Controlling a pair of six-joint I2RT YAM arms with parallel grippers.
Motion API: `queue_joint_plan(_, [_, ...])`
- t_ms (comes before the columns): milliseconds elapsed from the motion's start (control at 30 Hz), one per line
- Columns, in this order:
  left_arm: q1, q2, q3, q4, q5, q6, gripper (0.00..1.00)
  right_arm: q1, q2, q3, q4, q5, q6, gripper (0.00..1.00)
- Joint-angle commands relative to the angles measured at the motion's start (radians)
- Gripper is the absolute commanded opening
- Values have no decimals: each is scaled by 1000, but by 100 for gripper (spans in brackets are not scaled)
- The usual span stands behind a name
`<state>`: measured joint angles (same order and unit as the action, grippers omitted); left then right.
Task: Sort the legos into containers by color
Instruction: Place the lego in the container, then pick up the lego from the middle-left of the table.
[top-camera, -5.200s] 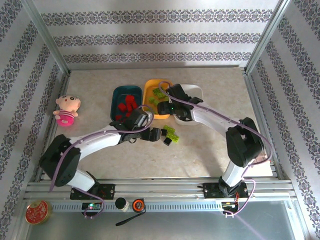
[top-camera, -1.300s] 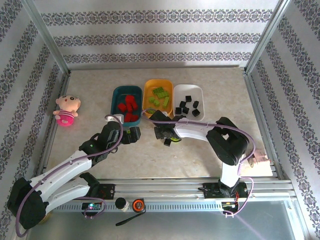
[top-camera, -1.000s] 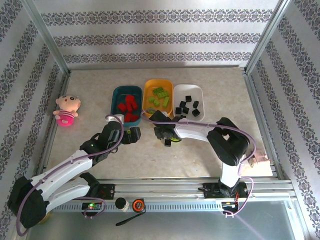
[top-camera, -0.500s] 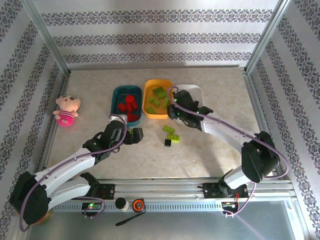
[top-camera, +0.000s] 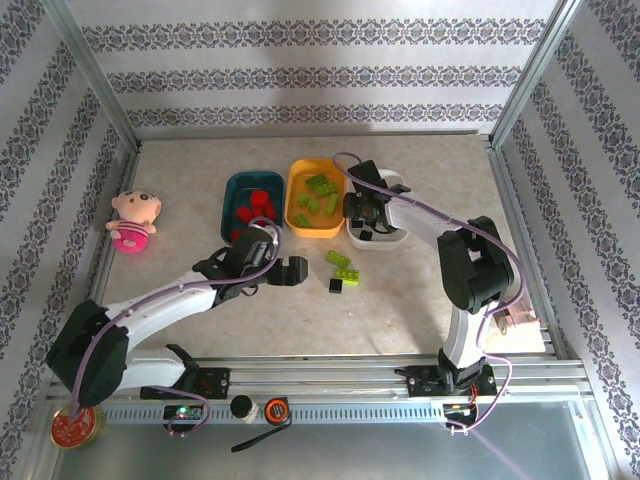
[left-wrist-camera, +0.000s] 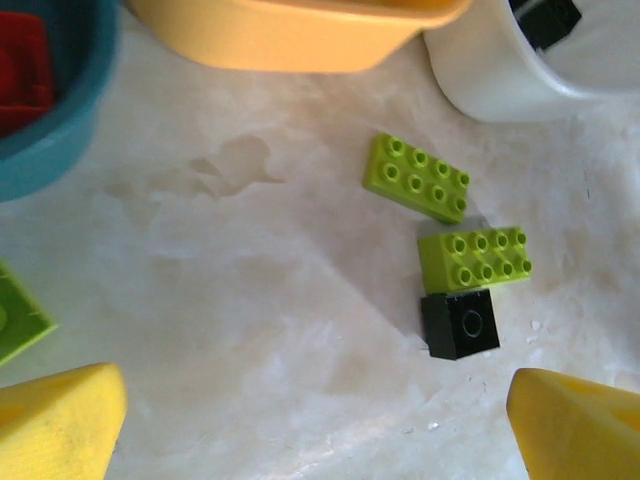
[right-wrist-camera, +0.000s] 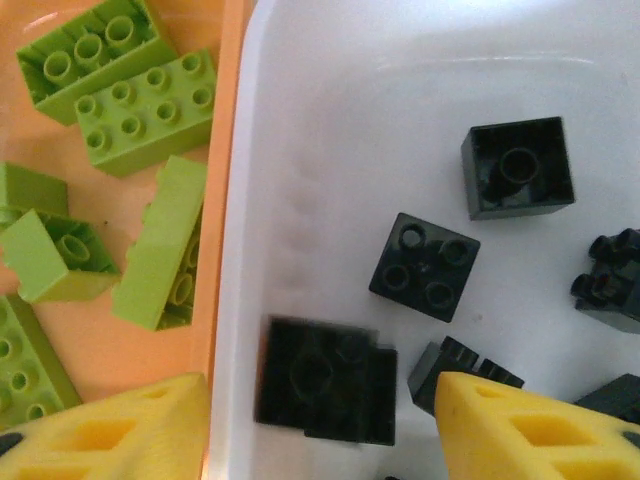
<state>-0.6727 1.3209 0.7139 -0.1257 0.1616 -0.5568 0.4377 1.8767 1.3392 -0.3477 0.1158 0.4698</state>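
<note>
Right gripper (right-wrist-camera: 320, 430) hangs open over the white tray (right-wrist-camera: 330, 120), a blurred black brick (right-wrist-camera: 325, 380) loose between its fingers; a drop-off, seemingly. Left gripper (left-wrist-camera: 320, 420) gapes wide; stray legos (left-wrist-camera: 475, 258) at its one o'clock probably need descending onto next.

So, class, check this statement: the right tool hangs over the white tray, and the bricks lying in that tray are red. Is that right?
Not quite: the colour is wrong. The bricks lying in the white tray are black, not red, as the right wrist view shows. The rest holds: the right tool hangs over the white tray.
</note>
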Motion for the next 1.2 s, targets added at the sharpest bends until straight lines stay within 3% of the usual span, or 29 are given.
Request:
queue_joint_plan(0, [-50,64,60,21,22,49,97,-11,-26,3,-17,16,14,69])
queue_joint_plan(167, [-128,186,137,37,19,66,95,-16,-128,-89,13,16,19,72])
queue_joint_plan(433, [-227,402,323,-64,-43,112,79,-39,-277,-243,51,-9,41,74])
queue_joint_plan(633, [-252,478,405,-173,-123,121,66,-57,-350,-301,56,-10,37,74])
queue_joint_plan(800, [-258,524,438,-243,-143,120,62,-65,-391,-319,66,-13,36,74])
queue_joint_plan(1000, [-257,556,447,-235,-137,130,53,-66,-423,-321,69,-13,37,75])
queue_joint_plan(1167, [-256,570,448,-199,-120,138,52,-65,-436,-327,67,-18,39,75])
